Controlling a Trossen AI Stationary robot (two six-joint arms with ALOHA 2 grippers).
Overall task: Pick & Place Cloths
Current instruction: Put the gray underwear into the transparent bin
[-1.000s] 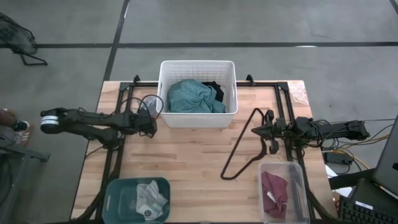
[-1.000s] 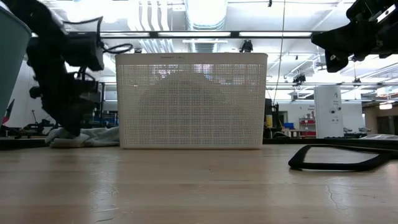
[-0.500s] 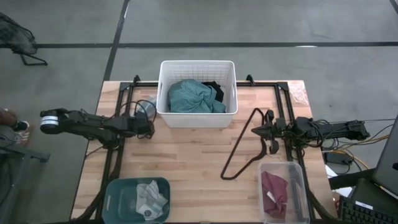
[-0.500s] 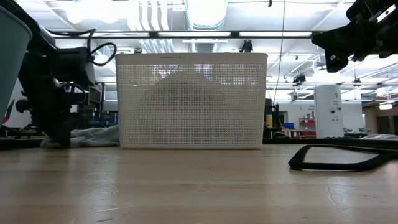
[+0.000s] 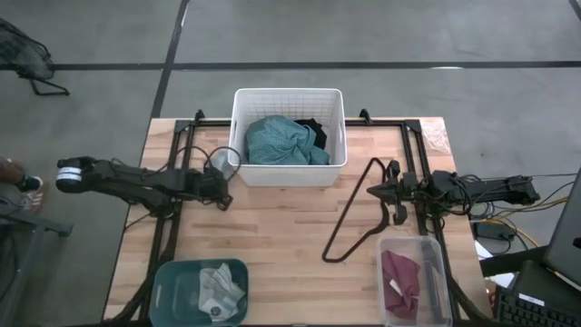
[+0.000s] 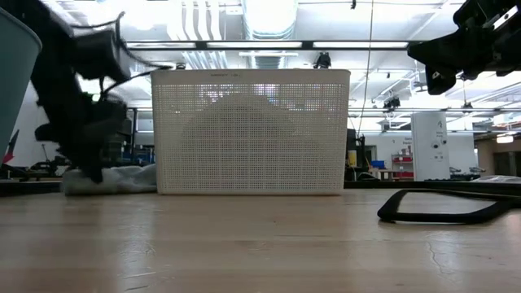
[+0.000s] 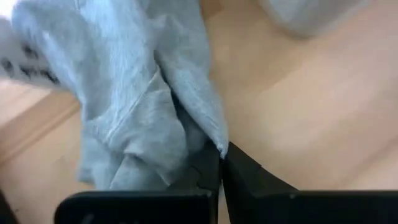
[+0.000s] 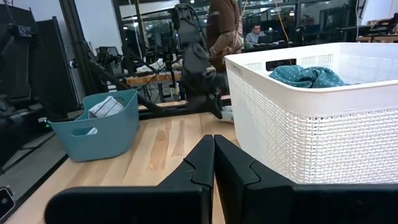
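A grey rag [image 5: 218, 161] lies on the table against the left side of the white basket [image 5: 289, 92]; it also shows in the low view [image 6: 122, 178]. My left gripper [image 5: 223, 188] is down at the rag and shut on it [image 7: 221, 163]. A teal cloth [image 5: 277, 141] and a black garment [image 5: 312, 129] lie in the basket. My right gripper [image 5: 385, 193] is shut with nothing in it, raised above the table over the hanger [image 5: 354, 218]. My left gripper pinches the grey rag's edge [image 7: 219, 147] between its two fingertips. One layer or several, I cannot tell. The rest of the rag lies bunched and slack on the table beyond the fingers.
A teal bin [image 5: 168, 282] with pale rags [image 5: 218, 289] stands at the near left. A clear bin [image 5: 436, 272] with a maroon cloth [image 5: 399, 277] stands at the near right. The black wire hanger lies between basket and clear bin. Bare wood shows at the table's middle.
My left gripper has shut at the grey rag beside the basket, from wide open a second ago, and has shifted slightly toward the basket. My right arm has kept still.
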